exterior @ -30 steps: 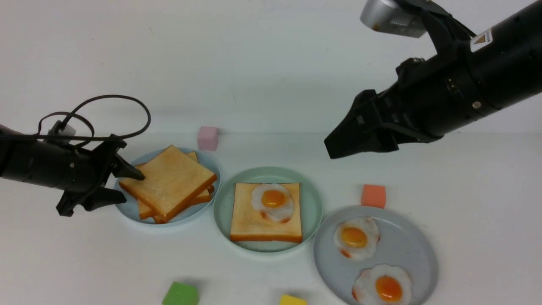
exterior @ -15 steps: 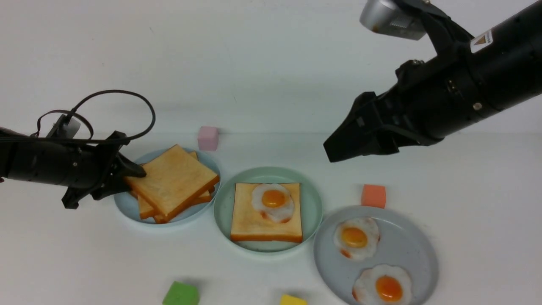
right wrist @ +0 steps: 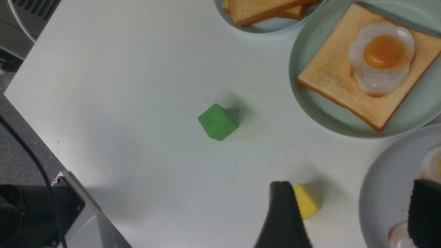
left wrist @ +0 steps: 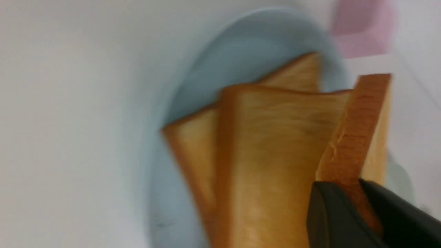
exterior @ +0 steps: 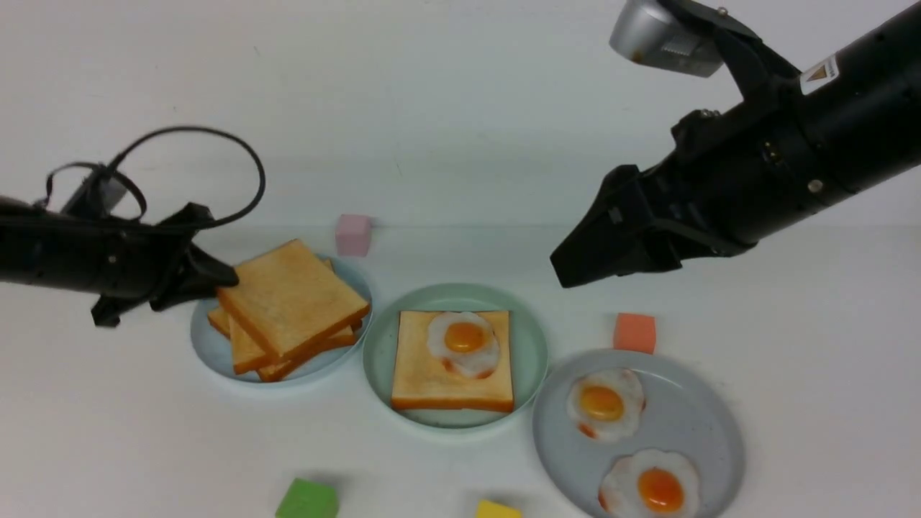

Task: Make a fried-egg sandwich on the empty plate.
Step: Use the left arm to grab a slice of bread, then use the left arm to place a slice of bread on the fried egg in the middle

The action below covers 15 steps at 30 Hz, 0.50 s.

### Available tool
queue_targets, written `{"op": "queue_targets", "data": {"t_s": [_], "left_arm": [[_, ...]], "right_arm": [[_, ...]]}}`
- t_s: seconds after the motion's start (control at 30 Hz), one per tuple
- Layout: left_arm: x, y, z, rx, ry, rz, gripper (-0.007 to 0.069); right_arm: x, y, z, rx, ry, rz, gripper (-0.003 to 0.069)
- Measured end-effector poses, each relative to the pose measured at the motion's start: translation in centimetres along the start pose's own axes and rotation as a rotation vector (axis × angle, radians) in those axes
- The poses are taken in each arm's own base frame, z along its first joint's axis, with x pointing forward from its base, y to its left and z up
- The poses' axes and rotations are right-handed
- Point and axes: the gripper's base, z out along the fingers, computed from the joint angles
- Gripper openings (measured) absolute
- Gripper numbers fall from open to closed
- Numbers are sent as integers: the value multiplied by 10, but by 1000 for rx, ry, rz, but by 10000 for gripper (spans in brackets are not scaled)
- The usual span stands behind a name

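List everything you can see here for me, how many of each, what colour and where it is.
Plates: three; blue plate left, mint plate centre, grey plate right.
Toast: four, golden-brown; three stacked on blue plate, top slice tilted up; one on mint plate.
Eggs: three, white, orange yolks; one on the mint plate's toast, two on grey plate.
Cubes: four; pink and orange farther back, green and yellow at the near edge.
Table: one, white.
Left fingers: black, shut on top slice's corner.
Right fingers: black, open, empty, raised on the right.
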Motion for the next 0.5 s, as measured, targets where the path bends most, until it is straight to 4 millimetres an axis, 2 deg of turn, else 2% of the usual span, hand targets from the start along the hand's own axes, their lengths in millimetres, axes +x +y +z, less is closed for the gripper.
{"op": "queue_targets", "data": {"t_s": [0.13,0.17,0.2,0.33,0.4,0.5], "left_arm": [[4,-30,-22,115,16,177,78],[4,-31,-23,122,18,186,78],[9,-47,-24,186,55,248,78],[17,-80,-17,279,144,375,78],[20,-98,-10,307,204,458,78],[20,-118,7,328,301,547,78]], "right_arm": [[3,-6,0,63,33,36,479],[3,-6,0,66,33,40,479],[4,-9,0,94,41,61,479],[6,-13,3,120,66,78,435],[7,-13,3,119,88,84,351],[11,-15,2,144,124,96,174]]}}
